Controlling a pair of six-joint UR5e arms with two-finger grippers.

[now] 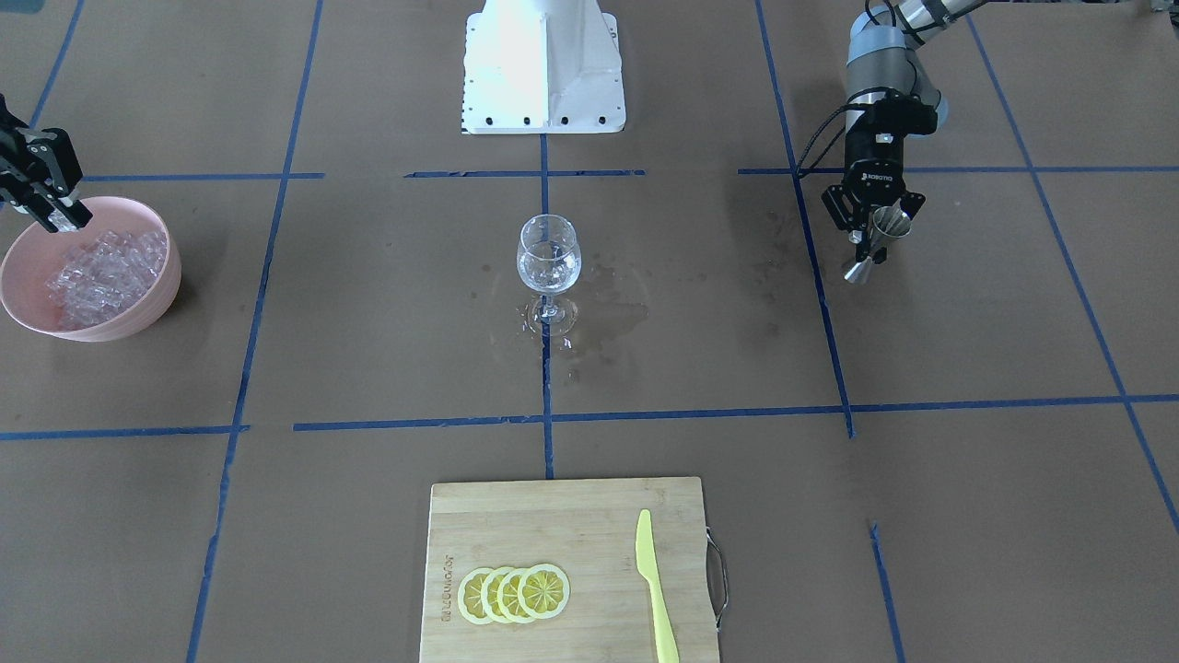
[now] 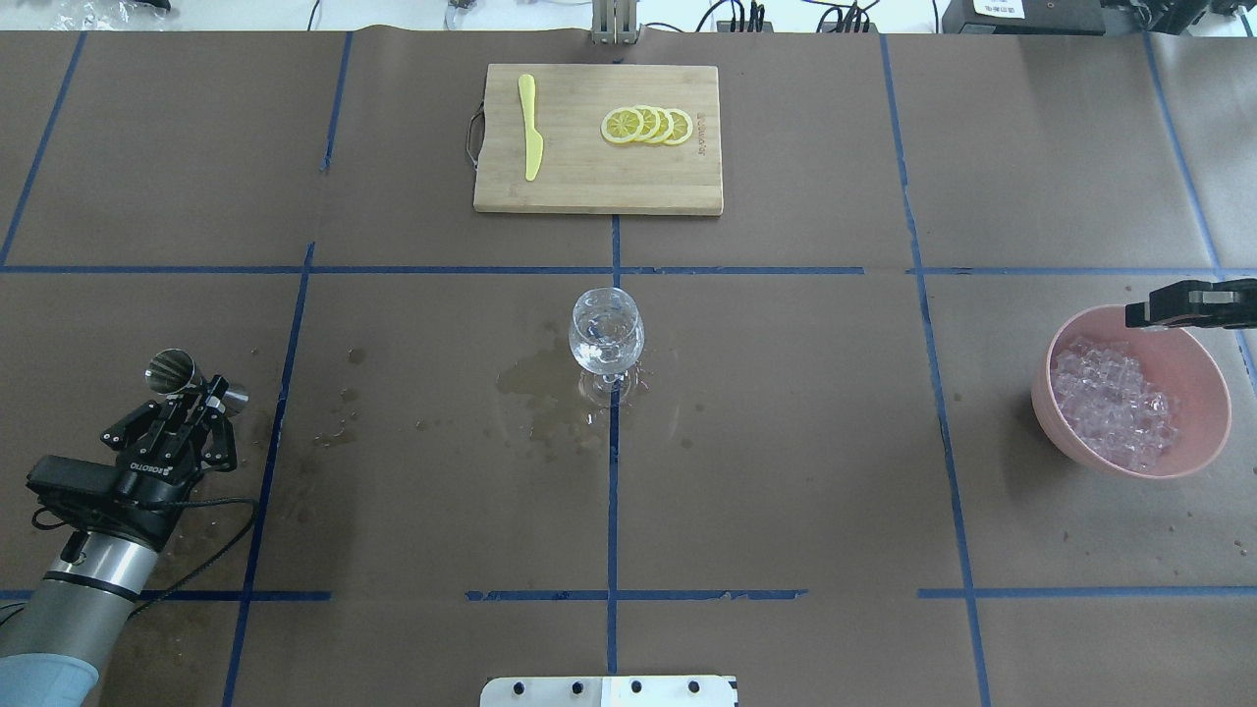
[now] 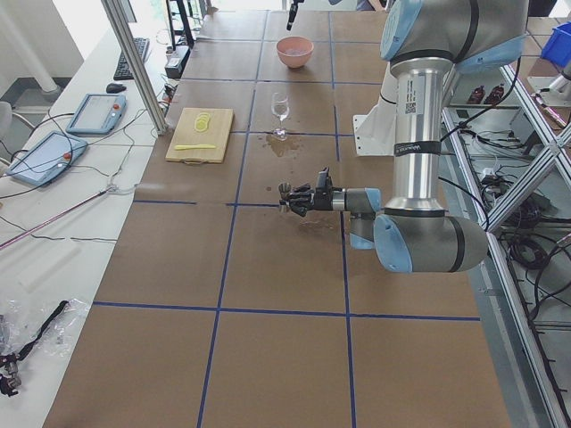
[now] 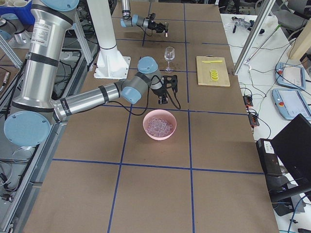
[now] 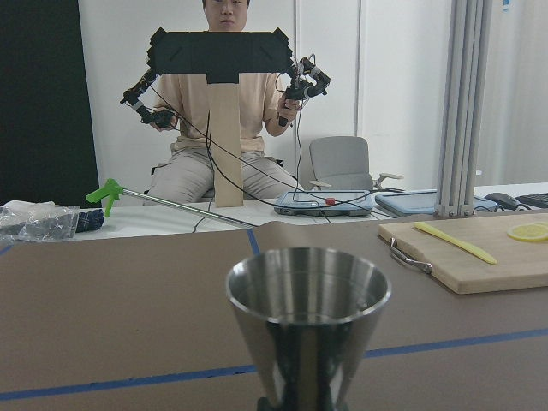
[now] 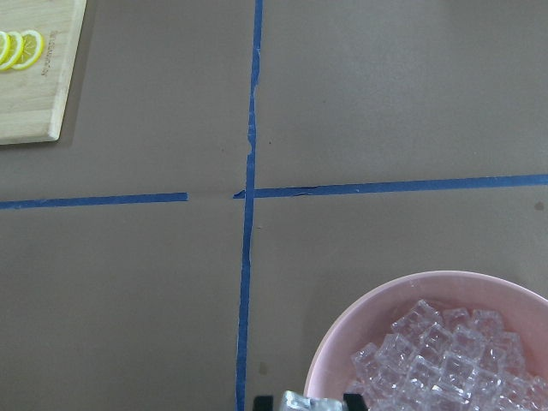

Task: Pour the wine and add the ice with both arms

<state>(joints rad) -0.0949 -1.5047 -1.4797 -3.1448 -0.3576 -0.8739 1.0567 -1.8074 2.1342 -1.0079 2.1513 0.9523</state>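
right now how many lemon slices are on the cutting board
4. The round yellow lemon slices lie in one overlapping row on the rectangular bamboo cutting board, beside the yellow plastic knife. Only the end slice nearest the knife shows whole; more could hide underneath.

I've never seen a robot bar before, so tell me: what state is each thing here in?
Clear stemmed wine glass: upright, wet stain around its foot.
Steel cone-shaped jigger: upright, clamped in the left gripper.
Pink round bowl: upright, heaped with clear ice cubes.
Right gripper: over the bowl, shut on one ice cube.
Yellow plastic knife: flat on the bamboo cutting board.
Yellow lemon slices: overlapping row.
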